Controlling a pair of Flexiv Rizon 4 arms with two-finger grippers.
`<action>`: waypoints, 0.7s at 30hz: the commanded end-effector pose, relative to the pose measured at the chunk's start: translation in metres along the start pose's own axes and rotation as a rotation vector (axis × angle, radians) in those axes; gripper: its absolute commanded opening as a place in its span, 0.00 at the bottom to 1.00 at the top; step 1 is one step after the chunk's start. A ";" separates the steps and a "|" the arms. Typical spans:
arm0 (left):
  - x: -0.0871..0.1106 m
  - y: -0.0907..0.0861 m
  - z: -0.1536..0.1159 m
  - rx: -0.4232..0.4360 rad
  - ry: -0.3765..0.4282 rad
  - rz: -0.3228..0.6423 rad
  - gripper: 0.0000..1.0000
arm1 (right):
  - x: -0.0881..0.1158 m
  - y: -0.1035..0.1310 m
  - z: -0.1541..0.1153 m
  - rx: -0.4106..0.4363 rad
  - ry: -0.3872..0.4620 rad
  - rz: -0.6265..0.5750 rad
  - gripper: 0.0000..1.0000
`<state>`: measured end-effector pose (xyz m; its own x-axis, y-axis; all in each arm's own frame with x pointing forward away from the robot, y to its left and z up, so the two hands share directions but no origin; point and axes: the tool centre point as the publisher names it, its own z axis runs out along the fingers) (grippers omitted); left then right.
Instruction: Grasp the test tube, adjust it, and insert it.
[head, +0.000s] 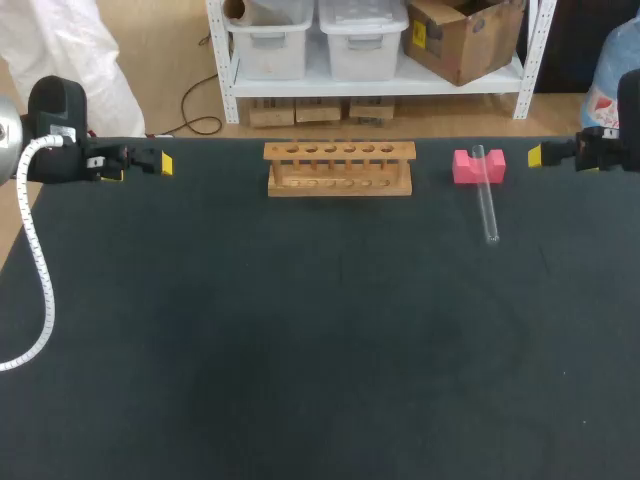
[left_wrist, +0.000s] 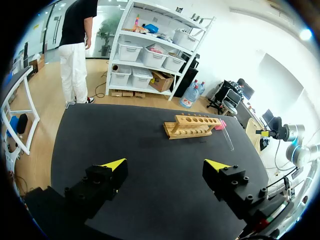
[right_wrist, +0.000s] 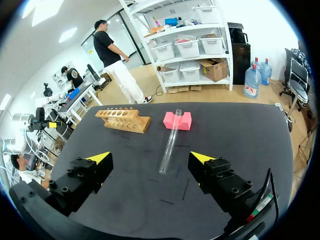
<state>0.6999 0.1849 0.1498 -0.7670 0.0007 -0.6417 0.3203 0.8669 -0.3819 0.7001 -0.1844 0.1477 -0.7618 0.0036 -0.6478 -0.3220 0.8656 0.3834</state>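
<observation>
Tube (head: 488, 205) is lying on the table (head: 300, 350) with one end resting in the notch of the pink block (head: 464, 167) and the other pointing toward the table's near edge. The rack (head: 339, 168) is standing well apart from it, nearer the middle.

My right pincer (right_wrist: 150, 159) is hanging open with nothing between its fingers. In the right wrist view the tube is lying ahead of it, roughly in line with the gap. The tube's long axis is running out toward the block, leaning slightly to one side.

My left pincer (left_wrist: 165, 164) is also hanging open and empty, on the other side of the rack from the tube. I am judging that the right arm is the nearer one, and that its fingers should be closing across the tube's width, below the block.
</observation>
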 end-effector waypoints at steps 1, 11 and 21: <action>-0.001 -0.001 0.000 -0.004 0.003 -0.001 1.00 | 0.000 0.001 -0.001 0.006 0.001 0.000 1.00; -0.001 -0.001 0.000 -0.004 0.003 -0.001 1.00 | 0.000 0.001 -0.001 0.006 0.001 0.000 1.00; -0.008 0.007 0.000 0.102 -0.022 0.097 1.00 | 0.000 0.001 -0.001 0.006 0.001 0.000 1.00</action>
<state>0.7031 0.1815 0.1555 -0.7386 0.0623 -0.6713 0.3833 0.8579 -0.3421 0.7001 -0.1844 0.1478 -0.7619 0.0037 -0.6477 -0.3218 0.8656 0.3835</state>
